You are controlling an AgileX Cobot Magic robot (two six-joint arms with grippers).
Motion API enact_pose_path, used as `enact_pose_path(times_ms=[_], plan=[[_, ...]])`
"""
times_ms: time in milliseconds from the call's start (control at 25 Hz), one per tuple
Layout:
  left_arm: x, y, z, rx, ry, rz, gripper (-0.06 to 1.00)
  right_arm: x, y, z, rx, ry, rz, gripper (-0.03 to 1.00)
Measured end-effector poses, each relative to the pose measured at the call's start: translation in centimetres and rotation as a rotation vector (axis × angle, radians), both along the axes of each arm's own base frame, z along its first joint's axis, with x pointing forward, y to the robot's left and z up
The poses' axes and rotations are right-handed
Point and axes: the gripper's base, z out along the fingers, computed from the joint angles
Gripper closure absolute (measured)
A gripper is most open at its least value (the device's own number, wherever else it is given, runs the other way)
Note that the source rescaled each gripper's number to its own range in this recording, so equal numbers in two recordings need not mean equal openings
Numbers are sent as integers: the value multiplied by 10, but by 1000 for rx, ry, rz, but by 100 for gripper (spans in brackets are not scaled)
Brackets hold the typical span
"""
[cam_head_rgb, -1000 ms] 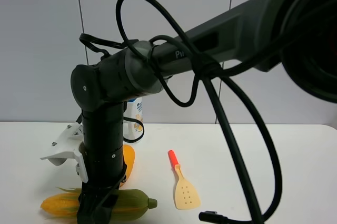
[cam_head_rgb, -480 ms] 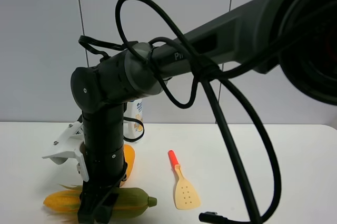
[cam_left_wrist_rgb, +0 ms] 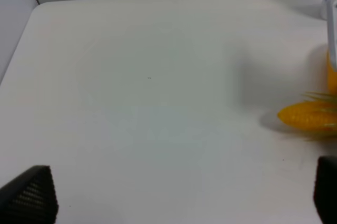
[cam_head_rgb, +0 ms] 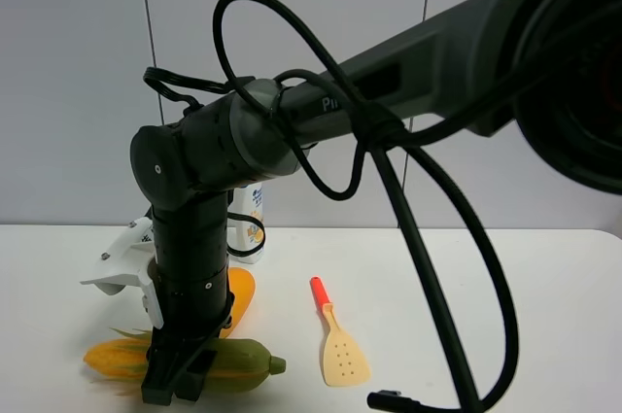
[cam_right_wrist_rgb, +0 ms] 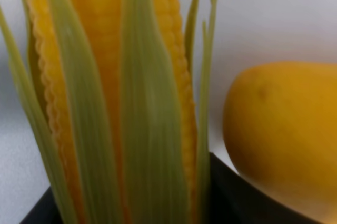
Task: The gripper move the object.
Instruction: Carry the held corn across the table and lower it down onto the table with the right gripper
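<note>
White table carries the corn lying left-to-right, its middle touched by the shut right claw.

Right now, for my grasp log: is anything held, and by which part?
Nothing is held: the shut right gripper only touches the green-husked yellow toy corn ear at its middle; the left gripper holds nothing.

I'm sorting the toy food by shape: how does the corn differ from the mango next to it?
The corn is long and slim, with a green husk, ridged yellow kernels and leafy wisps. The mango is short, rounded, smooth and plain orange-yellow. The corn lies crosswise and is touched at its middle by the shut right gripper, while the mango lies free just behind it. They share a yellow-orange colour and sit close together.
</note>
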Motion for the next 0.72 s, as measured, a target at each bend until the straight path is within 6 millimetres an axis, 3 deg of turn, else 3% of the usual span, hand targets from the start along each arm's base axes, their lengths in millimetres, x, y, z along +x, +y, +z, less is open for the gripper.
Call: enact_pose_path(times_ms=[440, 600, 720], plan=[[0, 0, 0, 0, 0, 0, -6, 0, 0, 0, 1, 1, -7, 88], [0, 0, 0, 0, 0, 0, -6, 0, 0, 0, 1, 3, -18, 70], [0, 0, 0, 0, 0, 0, -6, 0, 0, 0, 1, 3, -25, 66]])
